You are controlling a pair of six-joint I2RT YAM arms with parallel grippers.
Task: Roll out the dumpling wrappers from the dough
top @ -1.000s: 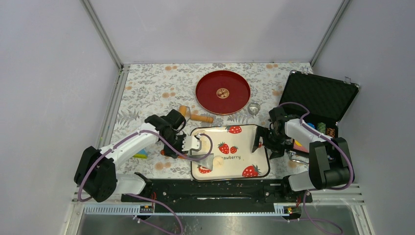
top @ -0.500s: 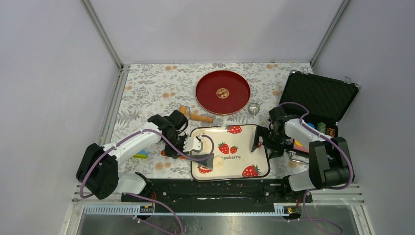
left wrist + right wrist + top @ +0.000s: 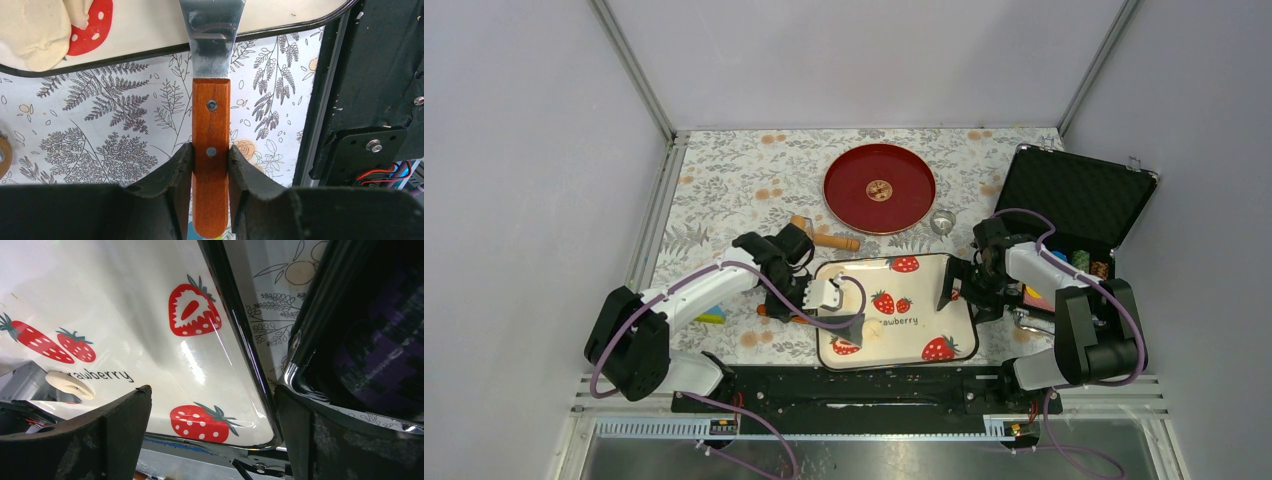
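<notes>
Left jaws pinch the scraper (image 3: 211,130) by its wooden handle. The dough (image 3: 872,333) lies on the strawberry tray (image 3: 929,290), beside the blade. Right jaws are spread wide at the tray's right edge.

The spatula (image 3: 211,115) had a shiny metal blade and varnished wooden handle; the tray (image 3: 125,315) looked glossy, the dough (image 3: 32,30) on it matt.
</notes>
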